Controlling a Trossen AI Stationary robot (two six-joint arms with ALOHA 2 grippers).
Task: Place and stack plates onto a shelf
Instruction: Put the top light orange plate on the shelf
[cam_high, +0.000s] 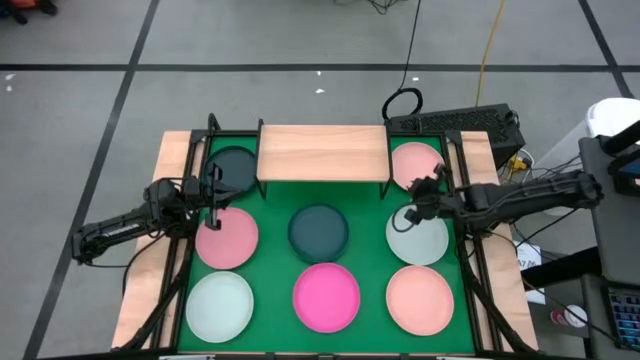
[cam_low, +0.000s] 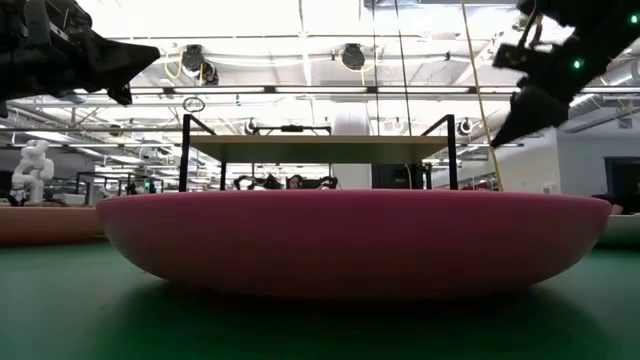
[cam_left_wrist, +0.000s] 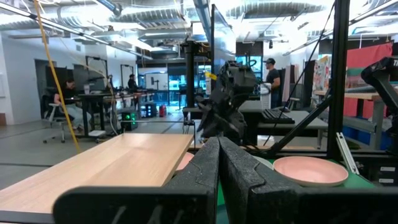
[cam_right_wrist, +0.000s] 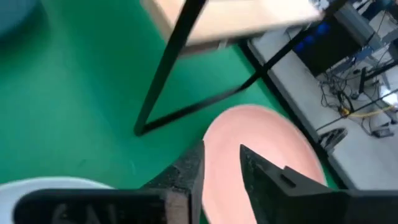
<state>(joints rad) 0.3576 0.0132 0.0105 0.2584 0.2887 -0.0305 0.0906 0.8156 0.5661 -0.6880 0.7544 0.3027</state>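
Wooden shelf (cam_high: 322, 152) long axis crosswise; left claw (cam_high: 213, 187) closed empty, right claw (cam_high: 412, 213) slightly open.

A small rectangular light wooden shelf (cam_high: 323, 153) on thin black metal legs stands at the far edge, its top bare. Round shallow plates lie flat and apart around it: a dark teal-grey plate (cam_high: 232, 168) at its left end, a pale pink plate (cam_high: 414, 162) at its right. In front sit a salmon plate (cam_high: 228, 238), a dark teal-grey plate (cam_high: 319, 229) and a pale mint-white plate (cam_high: 420, 238). Nearest lie another mint-white plate (cam_high: 220, 305), a bright magenta plate (cam_high: 326, 296) and a pale salmon plate (cam_high: 421, 299).
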